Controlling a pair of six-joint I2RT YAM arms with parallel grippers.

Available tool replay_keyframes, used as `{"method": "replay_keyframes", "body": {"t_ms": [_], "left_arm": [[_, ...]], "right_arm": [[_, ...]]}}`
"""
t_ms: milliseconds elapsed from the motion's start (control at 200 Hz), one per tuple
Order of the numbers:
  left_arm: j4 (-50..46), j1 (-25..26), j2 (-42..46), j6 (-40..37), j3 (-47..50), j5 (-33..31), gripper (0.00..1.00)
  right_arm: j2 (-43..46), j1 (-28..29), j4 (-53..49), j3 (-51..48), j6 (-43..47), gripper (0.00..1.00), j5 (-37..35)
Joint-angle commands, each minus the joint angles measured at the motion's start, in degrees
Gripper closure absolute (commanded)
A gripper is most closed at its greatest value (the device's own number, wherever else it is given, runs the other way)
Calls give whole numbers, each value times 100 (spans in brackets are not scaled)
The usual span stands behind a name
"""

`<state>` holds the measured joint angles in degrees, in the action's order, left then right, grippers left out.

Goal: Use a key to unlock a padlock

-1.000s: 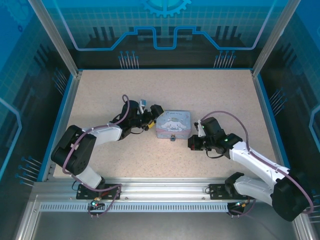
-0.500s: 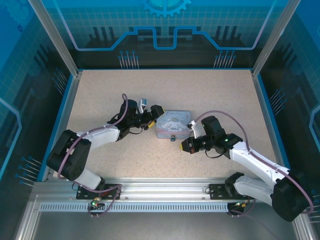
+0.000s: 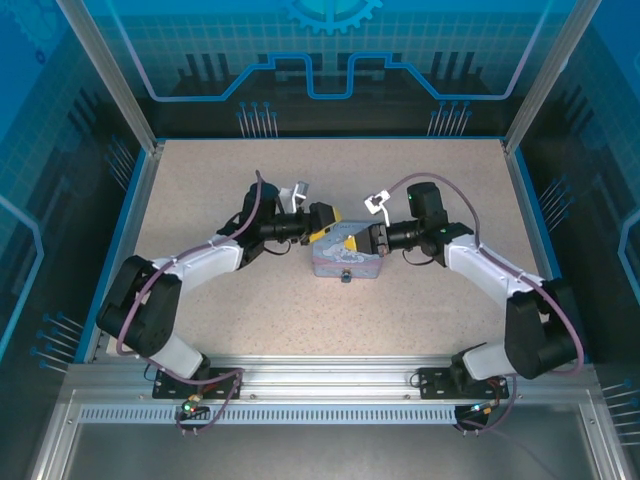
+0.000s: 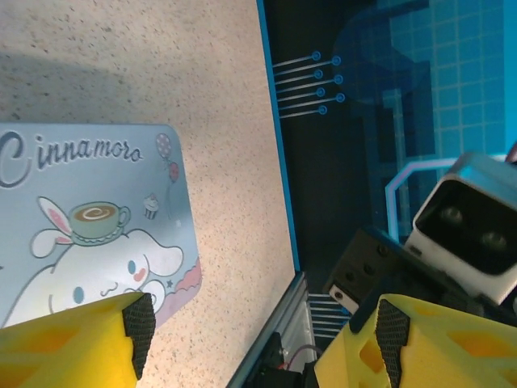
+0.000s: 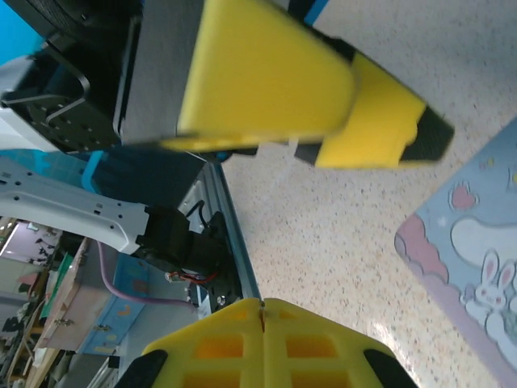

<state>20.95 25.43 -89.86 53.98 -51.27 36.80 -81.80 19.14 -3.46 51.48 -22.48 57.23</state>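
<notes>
padlock (image 3: 345, 276) at tin (image 3: 350, 256) front, from overhead

You have two matching arms – the left arm (image 3: 210, 262) and the right arm (image 3: 492, 272) each show white link shells between bulky black joints, above black bases (image 3: 188, 366) at the near edge of the tabletop. A purple cable (image 3: 252, 205) loops along each. The left gripper (image 4: 258, 339) and right gripper (image 5: 261, 319) have yellow fingers (image 4: 65, 347) – textured black pads (image 4: 139, 323) line their inner faces. A white camera box (image 4: 472, 226) has two dark lenses.
</notes>
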Motion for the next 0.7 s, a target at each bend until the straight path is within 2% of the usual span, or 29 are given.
{"method": "replay_keyframes", "body": {"t_ms": [0, 220, 405, 555, 695], "left_arm": [[132, 53, -93, 41, -177, 246, 28], [537, 153, -185, 431, -88, 168, 32], [768, 153, -118, 955, 267, -347, 28], [1422, 155, 46, 2016, 813, -1028, 28], [1928, 180, 113, 3073, 1045, -1511, 28]], "right_arm": [[-160, -129, 285, 242, -15, 100, 499], [-242, -195, 372, 193, -153, 100, 400], [-141, -195, 653, -24, -551, 100, -49], [152, -182, 1354, -432, -1354, 100, -607], [459, -91, 1526, -511, -1821, 100, -1344]]}}
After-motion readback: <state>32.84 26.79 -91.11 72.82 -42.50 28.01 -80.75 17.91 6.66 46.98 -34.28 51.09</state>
